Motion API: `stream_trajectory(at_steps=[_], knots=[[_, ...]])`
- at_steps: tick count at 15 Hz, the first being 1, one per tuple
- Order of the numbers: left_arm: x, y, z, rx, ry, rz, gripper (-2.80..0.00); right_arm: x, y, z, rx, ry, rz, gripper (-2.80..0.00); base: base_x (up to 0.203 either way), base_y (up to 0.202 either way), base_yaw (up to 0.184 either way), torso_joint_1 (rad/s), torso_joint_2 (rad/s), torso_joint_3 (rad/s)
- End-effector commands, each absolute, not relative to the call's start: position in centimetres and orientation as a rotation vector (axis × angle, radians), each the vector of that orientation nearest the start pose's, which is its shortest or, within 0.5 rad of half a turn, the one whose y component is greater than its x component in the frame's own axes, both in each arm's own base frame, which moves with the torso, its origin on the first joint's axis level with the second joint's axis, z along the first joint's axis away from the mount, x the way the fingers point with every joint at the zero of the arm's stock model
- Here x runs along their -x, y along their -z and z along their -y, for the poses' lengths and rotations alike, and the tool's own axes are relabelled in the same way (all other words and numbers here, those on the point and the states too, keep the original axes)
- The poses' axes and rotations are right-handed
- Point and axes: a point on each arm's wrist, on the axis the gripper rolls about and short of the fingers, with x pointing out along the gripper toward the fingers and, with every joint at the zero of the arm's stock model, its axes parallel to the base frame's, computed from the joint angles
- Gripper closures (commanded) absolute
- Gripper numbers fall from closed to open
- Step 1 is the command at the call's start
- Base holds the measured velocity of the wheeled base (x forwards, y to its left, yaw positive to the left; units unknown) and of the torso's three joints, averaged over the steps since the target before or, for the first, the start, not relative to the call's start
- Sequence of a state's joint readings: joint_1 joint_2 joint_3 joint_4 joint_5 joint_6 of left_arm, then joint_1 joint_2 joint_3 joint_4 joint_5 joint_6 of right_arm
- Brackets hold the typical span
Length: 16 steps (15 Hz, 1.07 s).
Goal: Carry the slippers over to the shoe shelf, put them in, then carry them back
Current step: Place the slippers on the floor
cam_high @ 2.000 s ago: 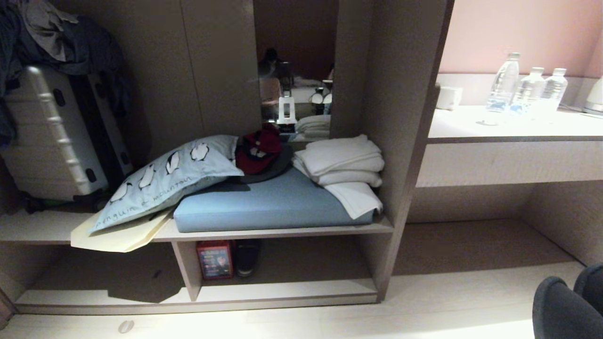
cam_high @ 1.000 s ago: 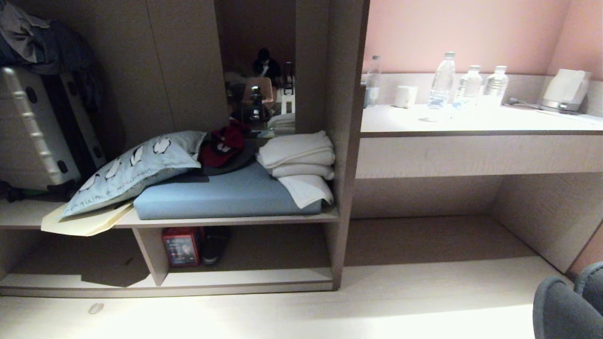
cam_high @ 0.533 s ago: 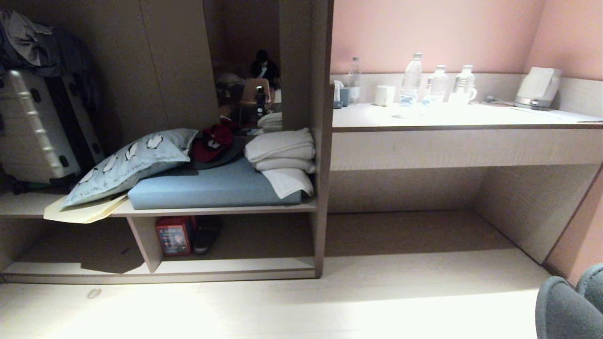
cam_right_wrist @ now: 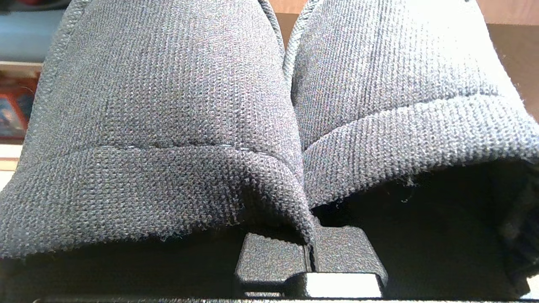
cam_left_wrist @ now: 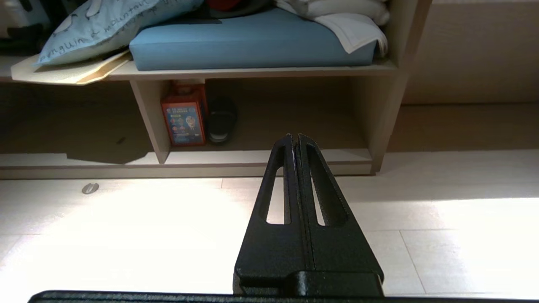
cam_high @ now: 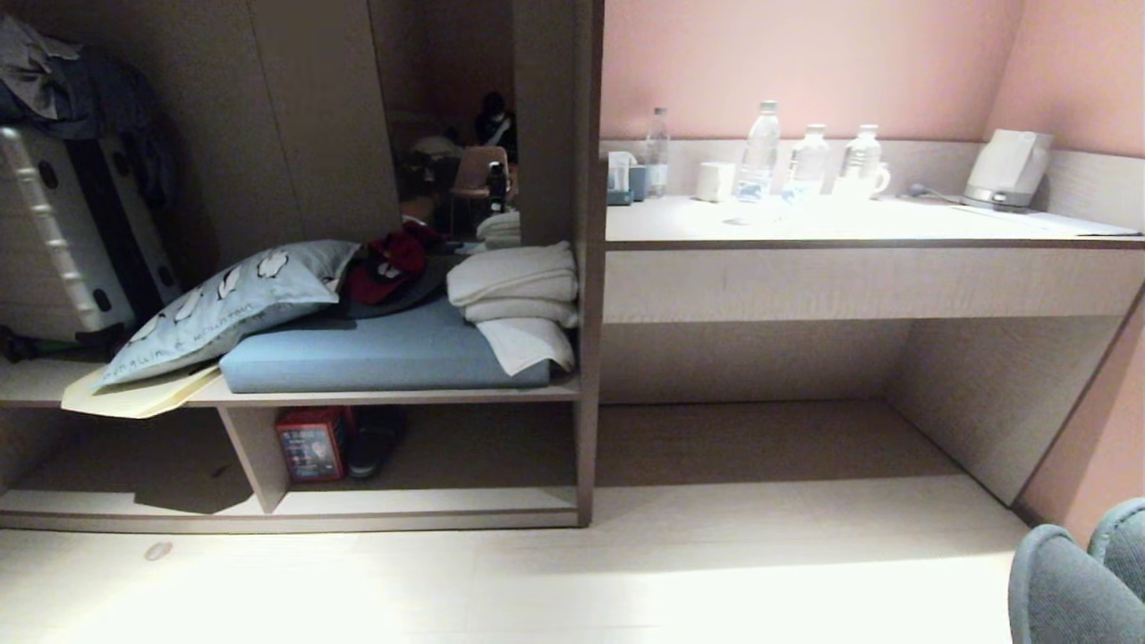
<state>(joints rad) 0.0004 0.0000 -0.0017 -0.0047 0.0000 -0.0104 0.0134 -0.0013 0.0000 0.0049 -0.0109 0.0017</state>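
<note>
Sliding leftward across the head view, the whole room has shifted since the earlier frame, so the camera has moved, not the furniture. Nearest, the right hand (cam_right_wrist: 310, 252) is clenched on the pair of dark charcoal fabric slippers (cam_right_wrist: 269, 113), toes pointing ahead. Beside it, the left hand (cam_left_wrist: 294, 141) is clenched on nothing. Farther off, ahead and to the left, lies the low pale wood shoe shelf (cam_high: 429, 501), its long axis crosswise.

**View swings right along the wall**

The camera has turned, so the whole scene has slid left: the shoe shelf (cam_high: 429, 501) now sits left of centre, and the table (cam_high: 859, 228) shows in full, with a kettle (cam_high: 1006, 170) visible at its right end.
</note>
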Motion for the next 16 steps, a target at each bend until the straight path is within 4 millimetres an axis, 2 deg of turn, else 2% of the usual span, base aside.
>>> stream_trajectory(at_steps=[1, 13, 16], knots=[[2.28, -7.66, 0.0, 0.009, -0.002, 0.006, 0.0, 2.27, -7.46, 0.06, -0.001, -0.005, -0.006, 0.0, 0.0, 0.0, 0.0, 0.0, 0.0, 0.0], [2.28, -7.66, 0.0, 0.012, -0.003, 0.006, 0.0, 2.27, -7.46, 0.06, -0.001, -0.005, -0.006, 0.0, 0.0, 0.0, 0.0, 0.0, 0.0, 0.0], [2.29, -7.65, 0.0, 0.014, -0.003, 0.008, 0.0, 2.27, -7.46, 0.06, -0.001, -0.005, -0.006, 0.0, -0.001, -0.153, -0.001, 0.005, 0.01, 0.004]])
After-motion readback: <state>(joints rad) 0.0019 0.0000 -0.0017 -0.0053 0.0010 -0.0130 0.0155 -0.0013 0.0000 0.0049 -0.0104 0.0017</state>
